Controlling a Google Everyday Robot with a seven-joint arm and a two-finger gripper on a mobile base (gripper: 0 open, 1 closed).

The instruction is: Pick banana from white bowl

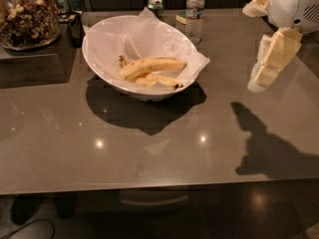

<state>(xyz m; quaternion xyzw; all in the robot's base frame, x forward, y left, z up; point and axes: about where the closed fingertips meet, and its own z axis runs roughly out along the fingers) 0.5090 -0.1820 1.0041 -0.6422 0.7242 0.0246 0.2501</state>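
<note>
Tool (262,75): hovering at 3 o'clock; grip state — open, empty
Banana (152,66): lying in white bowl (91,63), at tool's 9 o'clock; long axis running 9-to-3

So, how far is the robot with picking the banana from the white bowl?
Done: nothing yet; the banana lies in the white bowl beside a thinner banana. In hand: the gripper hangs above the table to the right of the bowl, well apart from it. Left: move over the bowl, grasp the banana, lift it out.
</note>
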